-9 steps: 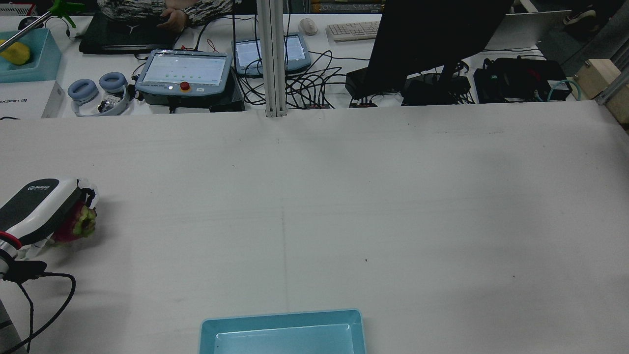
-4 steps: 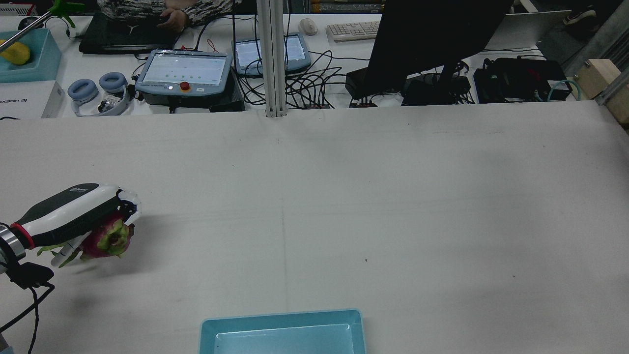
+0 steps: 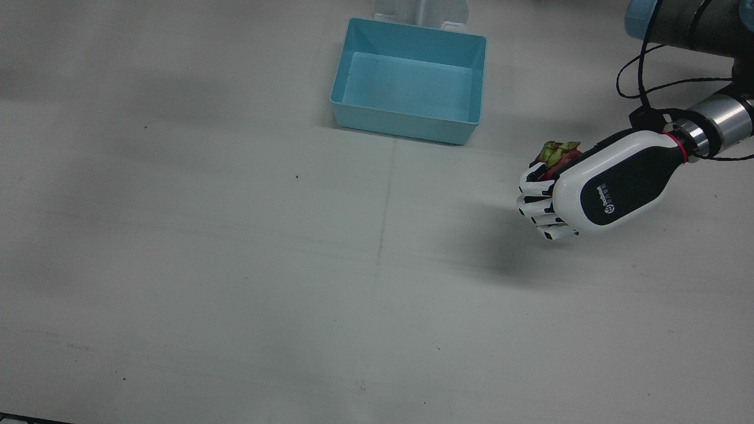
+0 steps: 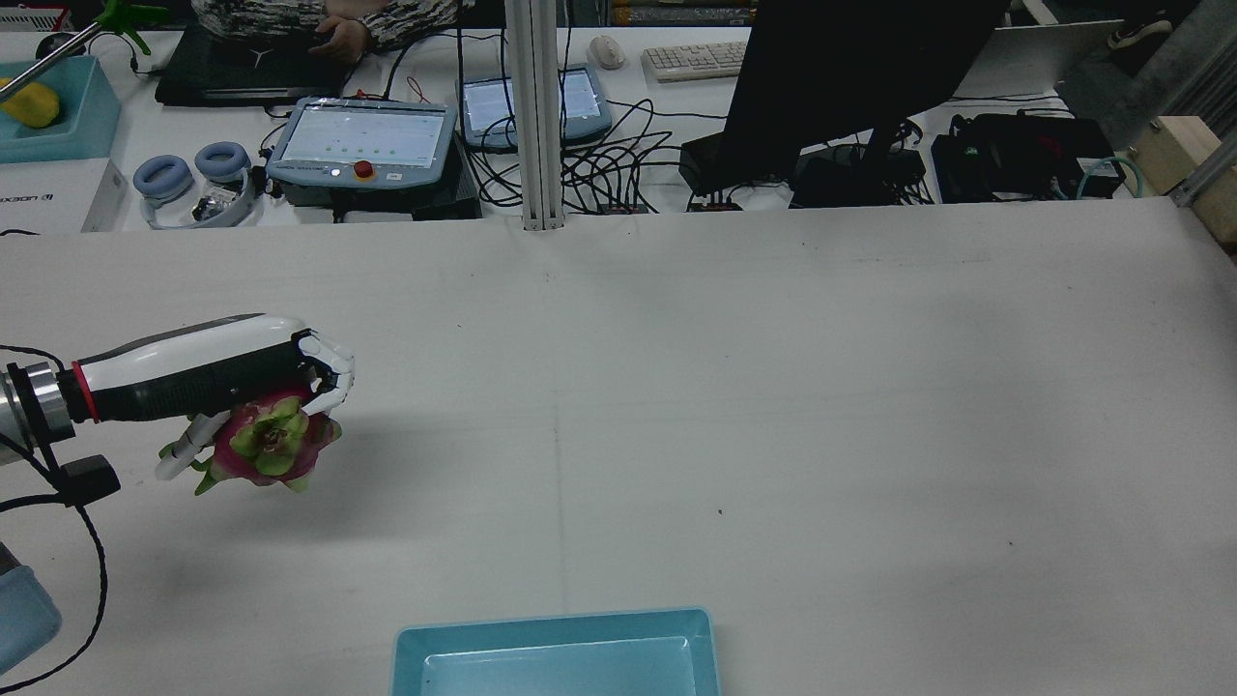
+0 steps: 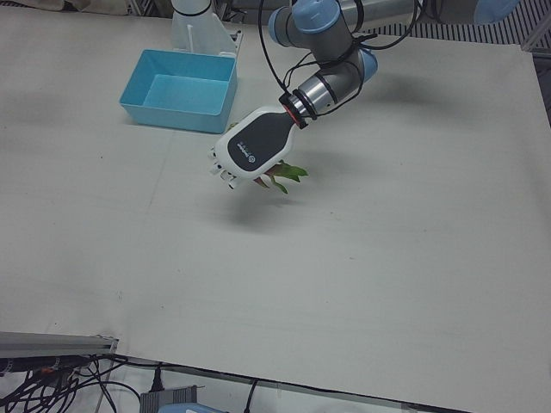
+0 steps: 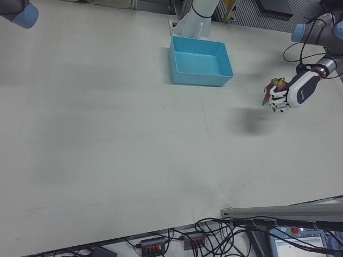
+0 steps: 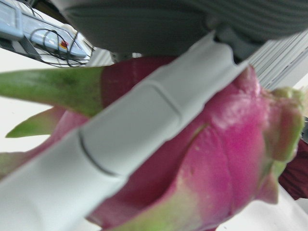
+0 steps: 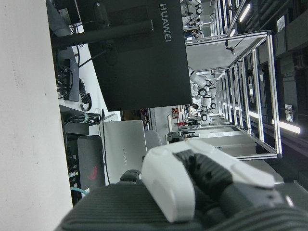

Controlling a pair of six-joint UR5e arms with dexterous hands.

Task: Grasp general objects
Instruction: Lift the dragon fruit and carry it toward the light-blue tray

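A pink dragon fruit with green scales is held in my left hand, which is shut on it and carries it above the table at the rear view's left. In the front view the hand covers most of the fruit, and its shadow lies on the table below. The pair also shows in the left-front view and the right-front view. The left hand view shows a white finger lying across the fruit. My right hand shows only in its own view, away from the table's objects.
An empty light-blue bin stands at the table's robot-side edge near the middle, also in the rear view and the left-front view. Monitors, tablets and cables sit beyond the table's far edge.
My left hand has lifted the dragon fruit off the table and carried it rightward in the rear view, toward the table's middle, turning so the fruit hangs below the palm.
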